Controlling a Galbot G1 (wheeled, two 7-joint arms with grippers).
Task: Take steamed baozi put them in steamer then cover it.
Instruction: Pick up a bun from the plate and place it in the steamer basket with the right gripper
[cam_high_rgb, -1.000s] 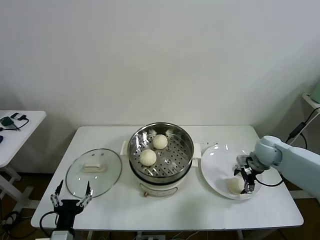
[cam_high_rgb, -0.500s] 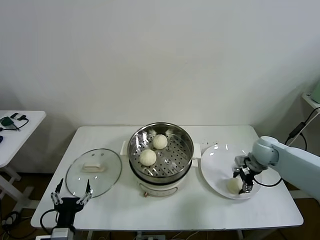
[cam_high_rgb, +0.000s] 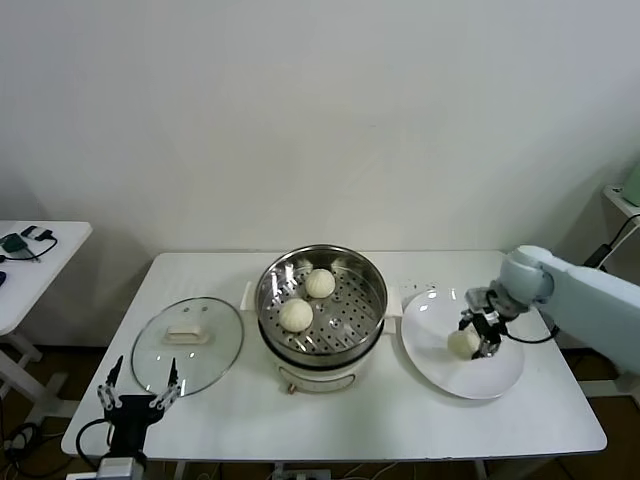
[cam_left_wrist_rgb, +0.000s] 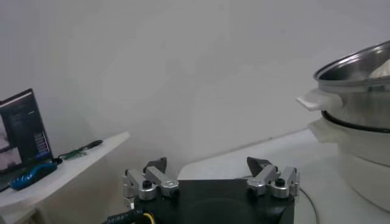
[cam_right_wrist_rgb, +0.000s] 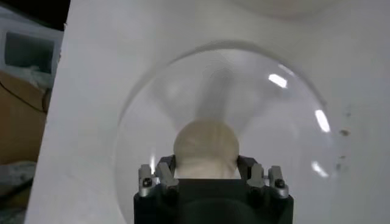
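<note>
The steamer (cam_high_rgb: 322, 300) stands mid-table, uncovered, with two baozi (cam_high_rgb: 320, 283) (cam_high_rgb: 296, 315) on its perforated tray. My right gripper (cam_high_rgb: 477, 334) is shut on a third baozi (cam_high_rgb: 462, 342) and holds it just above the white plate (cam_high_rgb: 435, 350). In the right wrist view this baozi (cam_right_wrist_rgb: 206, 146) sits between my fingers (cam_right_wrist_rgb: 166, 168), with the plate (cam_right_wrist_rgb: 152, 103) below. A fourth baozi is not in view. My left gripper (cam_high_rgb: 138, 398) is open and empty at the table's front left; the left wrist view shows it (cam_left_wrist_rgb: 207, 167) with the steamer (cam_left_wrist_rgb: 356, 97) farther off.
The glass lid (cam_high_rgb: 188, 345) lies flat on the table left of the steamer, just behind my left gripper. A small side table (cam_high_rgb: 40, 260) stands at far left. The white table's front edge (cam_high_rgb: 340, 455) is close to my left gripper.
My right gripper has moved up and toward the back of the plate with the baozi in it. The left arm has stayed put.
</note>
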